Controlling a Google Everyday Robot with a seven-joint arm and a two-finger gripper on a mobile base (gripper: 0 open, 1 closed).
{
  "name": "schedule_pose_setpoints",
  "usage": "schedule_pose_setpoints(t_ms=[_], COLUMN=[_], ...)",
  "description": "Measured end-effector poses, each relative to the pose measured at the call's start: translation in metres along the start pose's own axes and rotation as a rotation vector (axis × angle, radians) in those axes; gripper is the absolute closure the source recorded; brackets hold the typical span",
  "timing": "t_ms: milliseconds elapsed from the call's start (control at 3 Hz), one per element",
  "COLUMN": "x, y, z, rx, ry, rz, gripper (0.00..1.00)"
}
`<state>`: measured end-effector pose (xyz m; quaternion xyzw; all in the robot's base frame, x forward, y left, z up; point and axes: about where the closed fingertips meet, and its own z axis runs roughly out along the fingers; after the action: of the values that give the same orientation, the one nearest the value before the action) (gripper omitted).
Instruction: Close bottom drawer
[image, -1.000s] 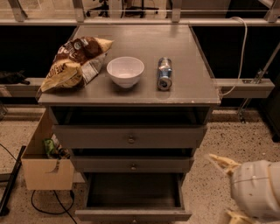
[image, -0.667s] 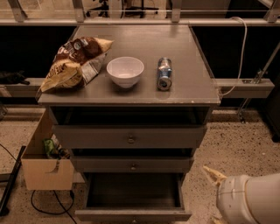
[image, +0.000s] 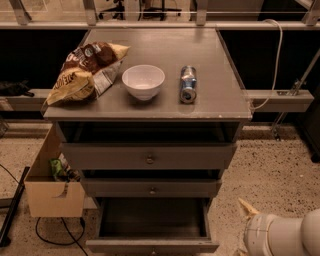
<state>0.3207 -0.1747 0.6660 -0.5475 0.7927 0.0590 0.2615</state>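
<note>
Camera view is cutting off most of my arm: only a white rounded segment is showing in the bottom right corner, with the gripper (image: 247, 215) poking up and left from it over the speckled floor (image: 280, 170), to the right of the cabinet and apart from it. I am seeing one tan tip clearly and the rest is running off the lower edge, so I cannot tell how wide the gripper is set.

I am seeing the bottom drawer (image: 152, 222) standing pulled out toward me at the foot of the grey cabinet (image: 210, 55), its low front partly clipped by the frame edge. Its inside is lying in dark shadow, and I am not making out any contents. Above it the middle drawer (image: 151, 188) and the top drawer (image: 149, 157) are sitting pushed further in.

On the cabinet top, a white bowl (image: 143, 81) is showing only its pale inside, between a crumpled chip bag (image: 85, 70) and a can (image: 188, 84) lying on its side. Left of the cabinet, a cardboard box (image: 50, 197) is holding something green that I cannot identify.
</note>
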Motion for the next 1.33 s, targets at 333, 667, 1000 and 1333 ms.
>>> schedule_pose_setpoints(t_ms=[333,667,1000,1333], x=[0.015,0.014,0.016,0.026], y=[-0.012,-0.012,-0.011,-0.016], z=[0.016,0.019,0.045,0.079], rx=[0.013,0.017,0.018,0.021], ry=[-0.049,-0.045,-0.07,-0.089], rz=[0.069,0.067,0.04,-0.015], gripper=[0.0,0.0,0.0,0.0])
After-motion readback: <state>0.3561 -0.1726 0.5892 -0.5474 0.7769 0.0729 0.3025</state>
